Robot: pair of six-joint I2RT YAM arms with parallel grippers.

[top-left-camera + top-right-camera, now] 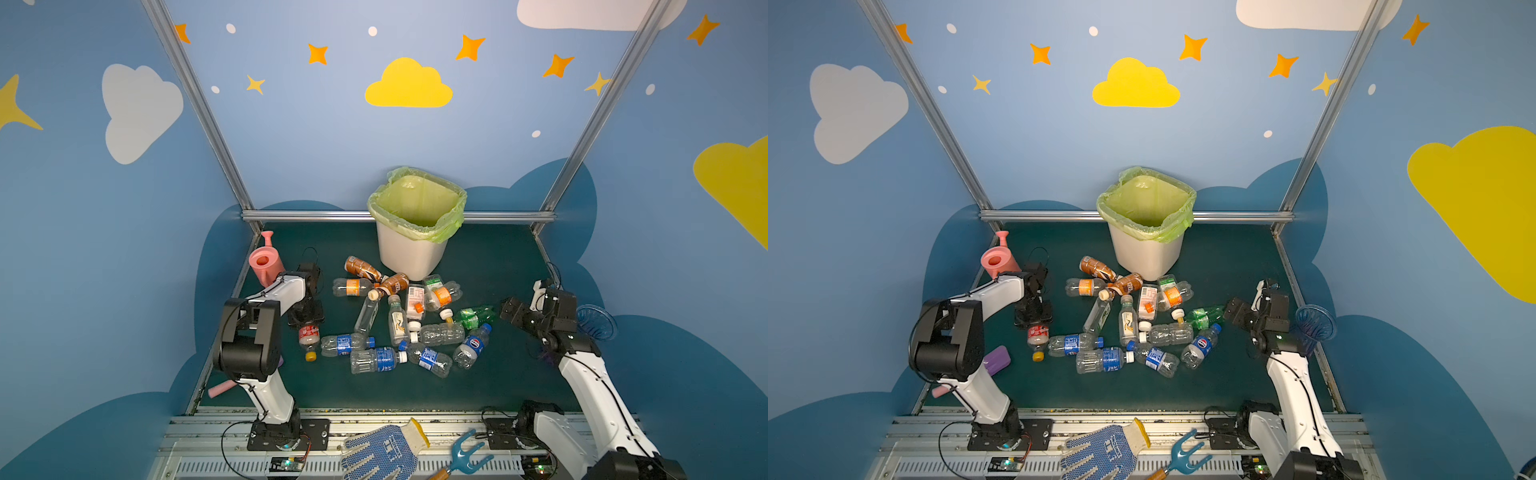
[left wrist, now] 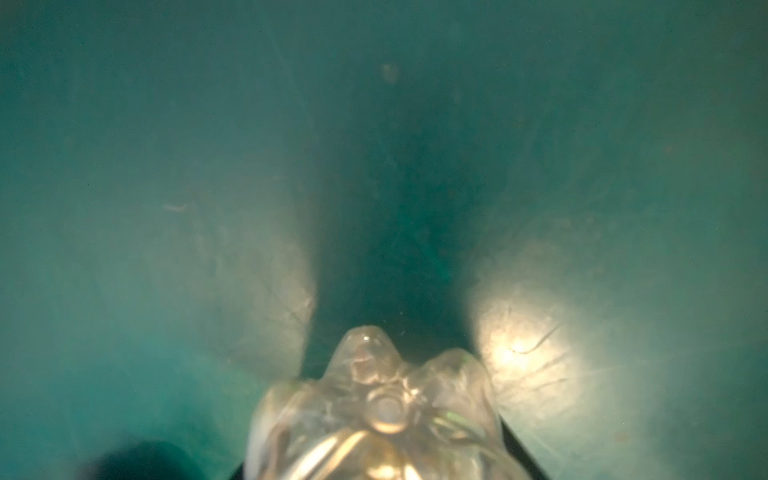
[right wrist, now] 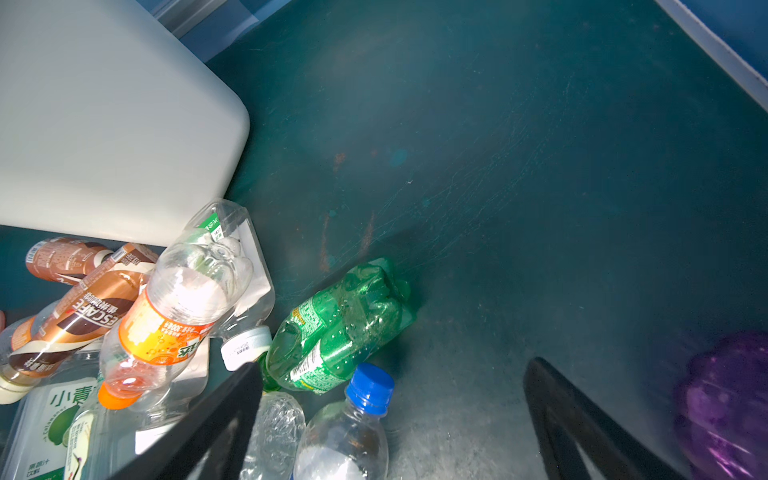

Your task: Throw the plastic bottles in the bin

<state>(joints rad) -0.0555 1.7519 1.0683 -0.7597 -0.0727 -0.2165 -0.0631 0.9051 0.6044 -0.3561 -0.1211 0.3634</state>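
Note:
Several plastic bottles (image 1: 399,320) lie in a heap on the green table in front of the bin (image 1: 415,253), an off-white basket with a light-green bag. My left gripper (image 1: 306,318) points down at the heap's left edge, over the base of a red-labelled bottle with a yellow cap (image 1: 308,337). That bottle's clear base (image 2: 382,415) fills the space between the jaws, whose dark edges press against it. My right gripper (image 1: 510,309) stands open, low over the table right of the heap. A green bottle (image 3: 340,324) and a blue-capped bottle (image 3: 353,428) lie by its left finger.
A pink watering can (image 1: 264,259) stands behind the left arm, and a purple toy shovel lies beside that arm. A blue see-through cup (image 1: 596,322) is to the right of the right gripper. A dotted glove (image 1: 382,451) and a blue hand rake (image 1: 465,455) lie on the front rail.

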